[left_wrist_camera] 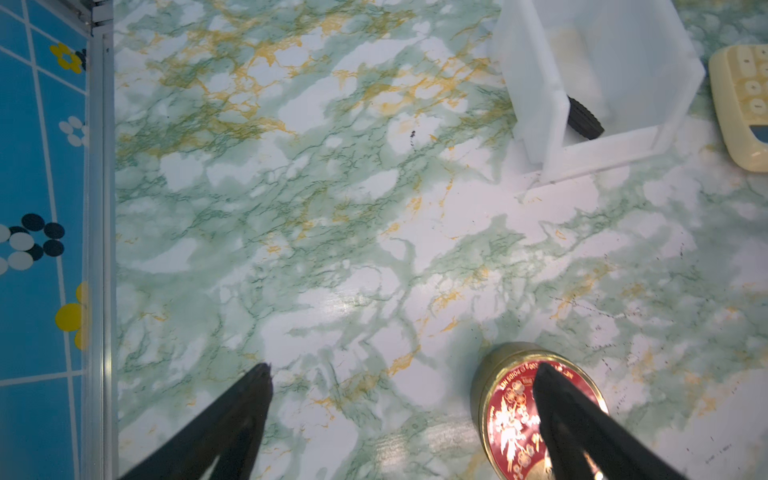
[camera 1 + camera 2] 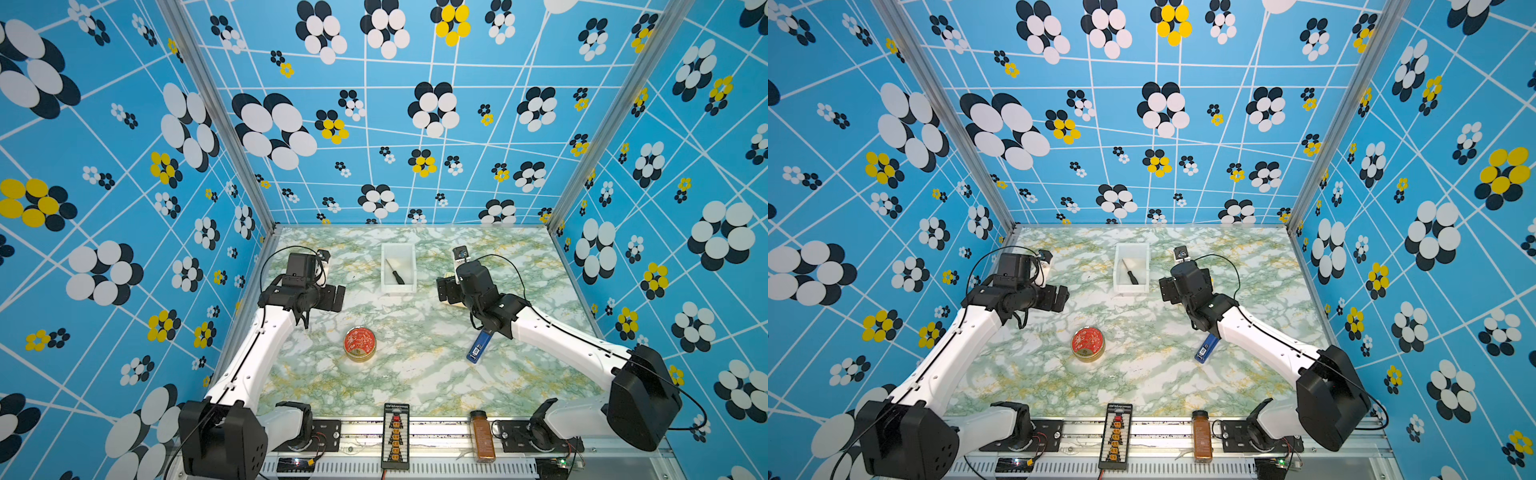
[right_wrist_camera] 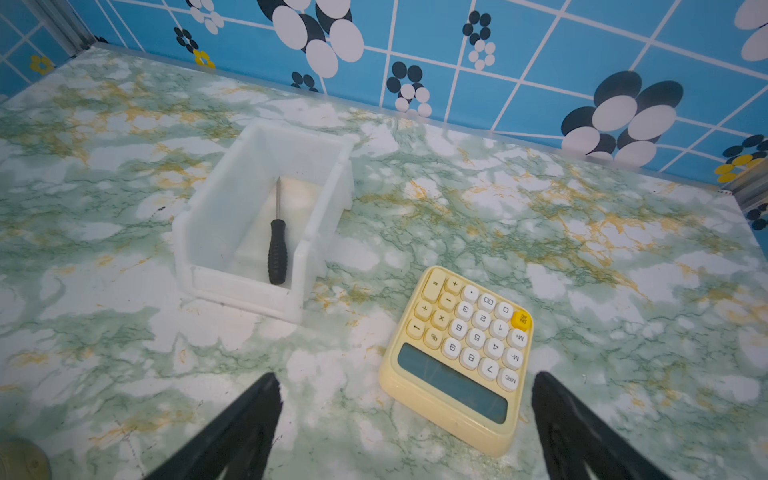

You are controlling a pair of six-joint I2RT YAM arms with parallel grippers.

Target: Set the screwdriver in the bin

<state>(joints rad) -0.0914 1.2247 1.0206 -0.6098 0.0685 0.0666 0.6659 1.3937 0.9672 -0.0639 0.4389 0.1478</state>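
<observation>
The screwdriver (image 2: 395, 272) (image 2: 1130, 272) (image 3: 277, 249), black handle and thin grey shaft, lies flat inside the white translucent bin (image 2: 398, 291) (image 2: 1131, 289) (image 3: 216, 216) at the back middle of the table. The left wrist view shows only its handle end (image 1: 584, 120) past the bin (image 1: 536, 83) wall. My right gripper (image 2: 446, 291) (image 2: 1169, 289) (image 3: 405, 375) hovers open and empty just right of the bin, above the calculator. My left gripper (image 2: 332, 297) (image 2: 1057, 297) (image 1: 402, 365) hangs open and empty to the bin's left, apart from it.
A pale yellow calculator (image 3: 461, 353) (image 1: 739, 104) lies right of the bin. A round red-and-gold tin (image 2: 360, 343) (image 2: 1087, 343) (image 1: 511, 411) sits mid-table. A blue-and-black gadget (image 2: 478, 347) (image 2: 1206, 348) lies under the right arm. A spice bottle (image 2: 482, 436) and connector board (image 2: 395, 436) stand on the front rail.
</observation>
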